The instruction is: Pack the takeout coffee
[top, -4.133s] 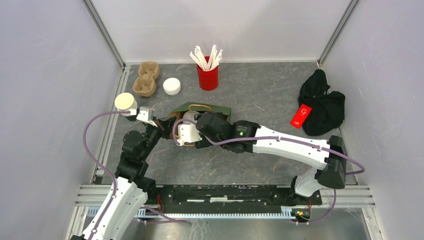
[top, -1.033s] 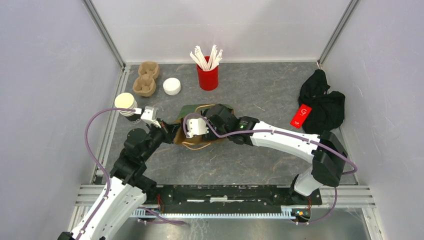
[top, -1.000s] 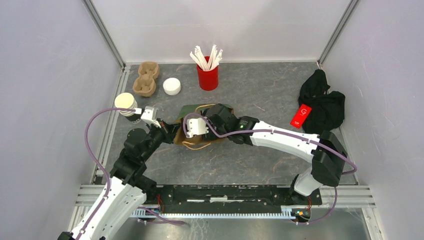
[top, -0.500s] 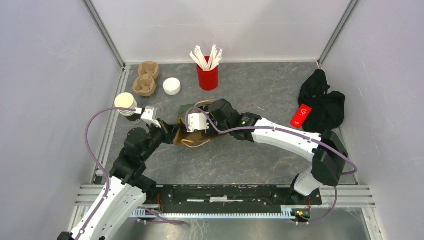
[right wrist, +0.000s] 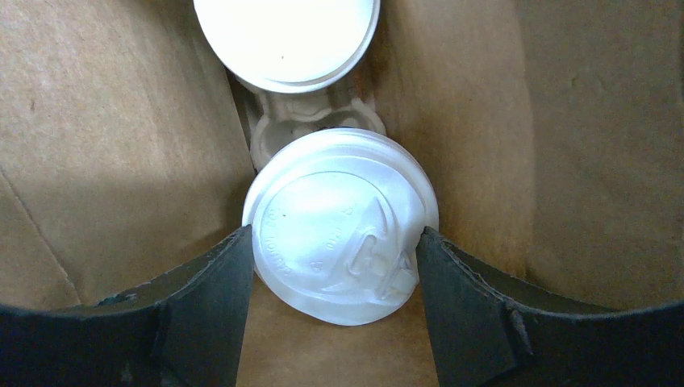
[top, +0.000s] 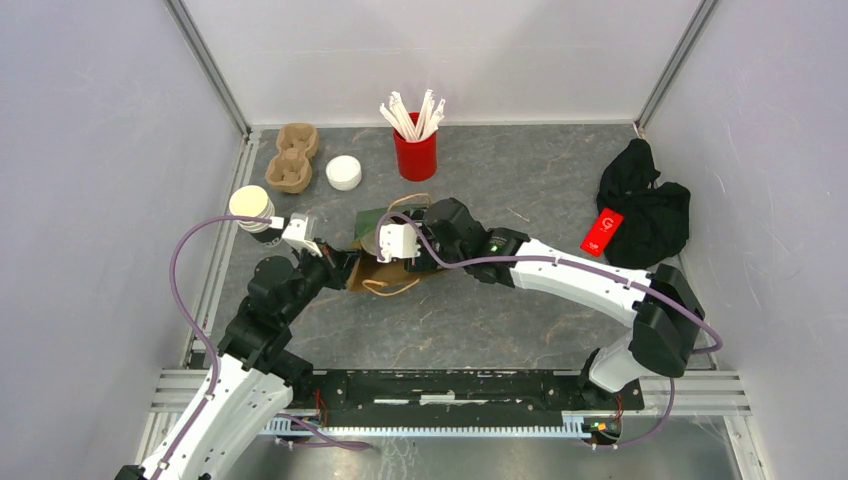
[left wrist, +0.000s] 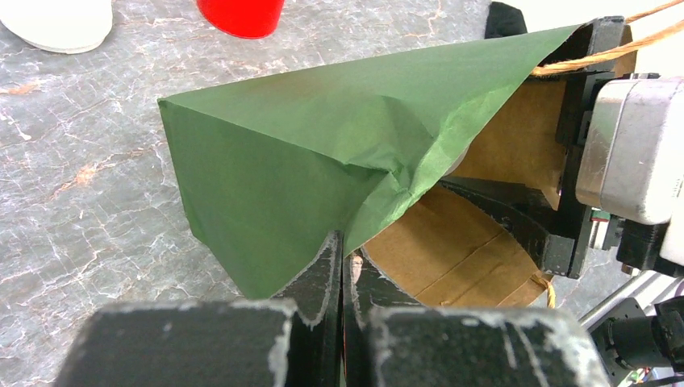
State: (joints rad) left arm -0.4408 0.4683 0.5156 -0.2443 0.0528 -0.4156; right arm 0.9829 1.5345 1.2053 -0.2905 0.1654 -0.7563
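A green paper bag (top: pixel 378 276) with a brown inside lies open at the middle left of the table. My left gripper (left wrist: pixel 342 250) is shut on the bag's left rim (left wrist: pixel 306 145). My right gripper (right wrist: pixel 337 266) reaches inside the bag, with both fingers touching the white lid of a takeout coffee cup (right wrist: pixel 339 242). Behind that cup, a second white-lidded cup (right wrist: pixel 286 36) sits in the same pulp carrier (right wrist: pixel 302 121). From above, the right gripper (top: pixel 395 245) covers the bag's mouth and hides most of the cups.
A red holder of white sticks (top: pixel 415 155) stands at the back. A spare pulp carrier (top: pixel 292 157) and a stack of white lids (top: pixel 343 172) lie back left. Lidless cups (top: pixel 250 208) are stacked by the left rail. A black cloth (top: pixel 645 205) and red card (top: pixel 601 232) lie right.
My right gripper has shifted a little toward the back of the table inside the bag, and the bag's mouth and handle have moved with it. The left gripper keeps its hold.
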